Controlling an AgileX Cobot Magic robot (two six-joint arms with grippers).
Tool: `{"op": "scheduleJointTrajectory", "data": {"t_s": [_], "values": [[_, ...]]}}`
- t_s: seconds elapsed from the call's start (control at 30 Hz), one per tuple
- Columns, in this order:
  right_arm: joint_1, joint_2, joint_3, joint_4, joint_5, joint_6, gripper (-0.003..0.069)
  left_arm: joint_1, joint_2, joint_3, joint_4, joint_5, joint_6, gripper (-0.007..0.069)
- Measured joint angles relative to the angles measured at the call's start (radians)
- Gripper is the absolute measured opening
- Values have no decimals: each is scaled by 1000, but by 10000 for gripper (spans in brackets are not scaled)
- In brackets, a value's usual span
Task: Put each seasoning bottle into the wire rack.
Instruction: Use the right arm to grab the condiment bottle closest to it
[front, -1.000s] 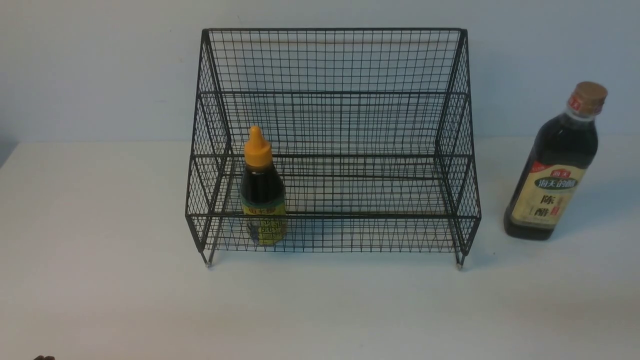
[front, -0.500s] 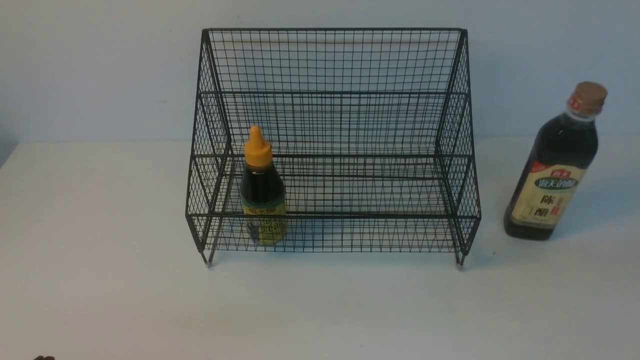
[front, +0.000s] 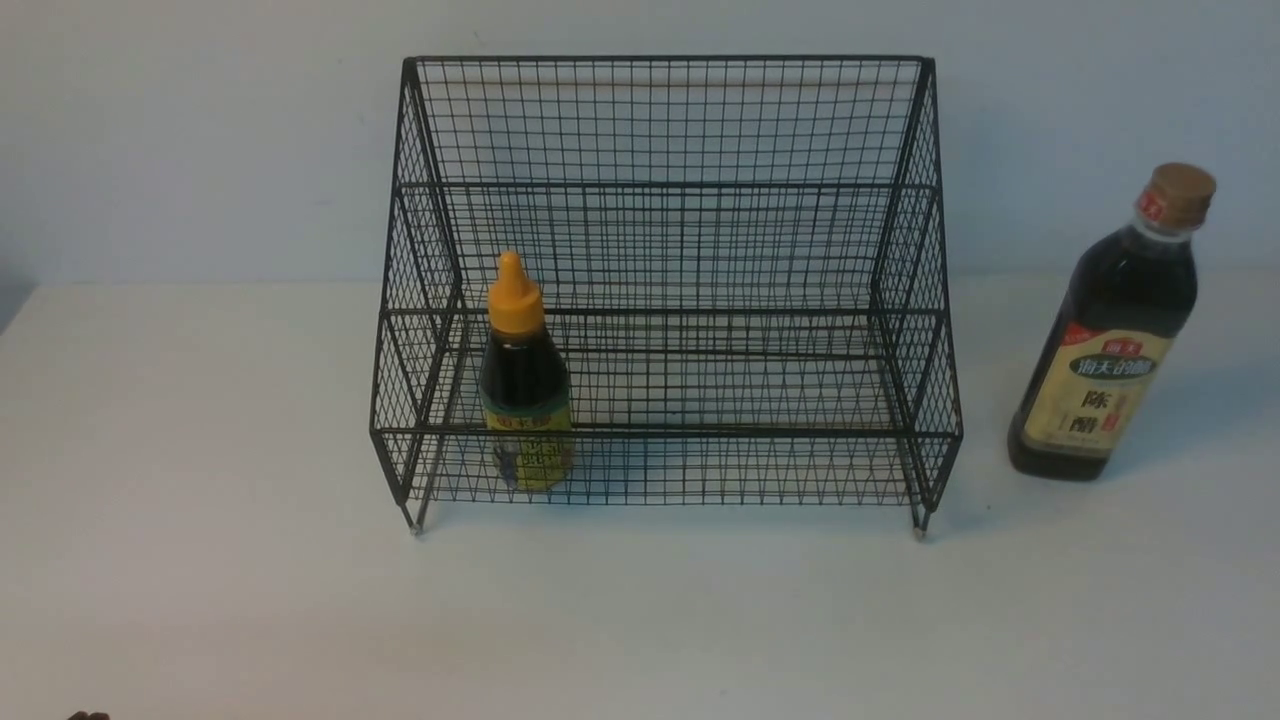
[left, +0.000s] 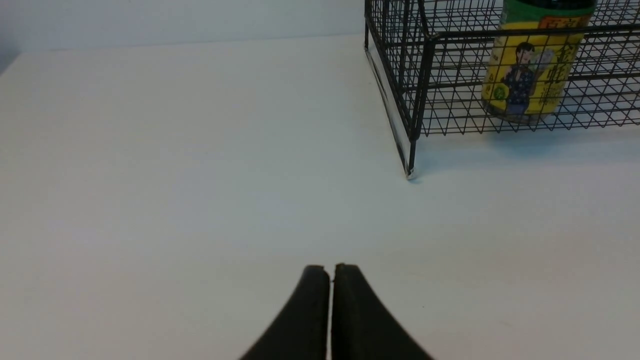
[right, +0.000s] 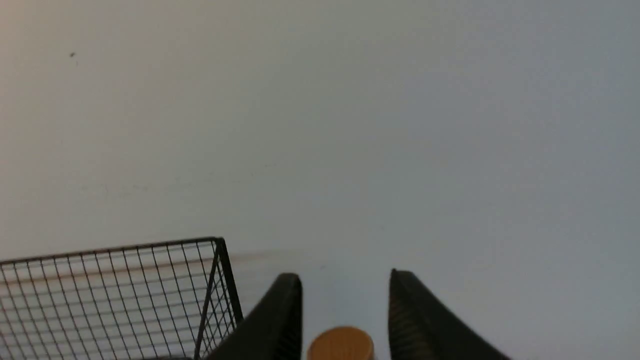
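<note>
One squat bottle (front: 525, 385) in rack (front: 700, 431), tall 陈醋 bottle (front: 1105, 340) outside, left gripper (left: 330, 272) together, right gripper (right: 344, 280) apart

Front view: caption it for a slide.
Small bottle stands on the lower tier of the rack; tall bottle stands outside, to its right.

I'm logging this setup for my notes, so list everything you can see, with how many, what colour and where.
wire rack: one, black, middle of the table towards the back
small bottle: one, dark liquid, orange nozzle cap, yellow label, upright in the rack's lower tier near its left end
tall bottle: one, dark liquid, tan cap, cream label, upright on the table right of the rack, outside it
table: one, white
wall: one, pale blue-grey, behind the table
left end effector: one, black, shut, over bare table
right end effector: one, black, open, tall bottle's cap showing between its fingers, not gripped
</note>
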Motion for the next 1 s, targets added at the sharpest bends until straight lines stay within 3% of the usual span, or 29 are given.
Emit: {"op": "scheduleJointTrajectory", "data": {"t_s": [0.03, 0.17, 0.37, 0.6, 0.7, 0.83, 1.0], "values": [[0, 46, -18, -8, -34, 15, 340, 0, 0, 0, 0, 0, 0, -5], [1, 146, -68, -44, -74, 35, 452, 0, 0, 0, 0, 0, 0, -5], [32, 295, -142, -77, -82, 15, 519, 0, 0, 0, 0, 0, 0, -5], [35, 418, -178, -67, -82, -8, 517, 0, 0, 0, 0, 0, 0, -5], [35, 453, -178, -62, -80, -8, 459, 0, 0, 0, 0, 0, 0, -5], [35, 457, -179, -59, -76, -13, 316, 0, 0, 0, 0, 0, 0, -5], [35, 458, -185, -59, -70, -13, 321, 0, 0, 0, 0, 0, 0, -5]]}}
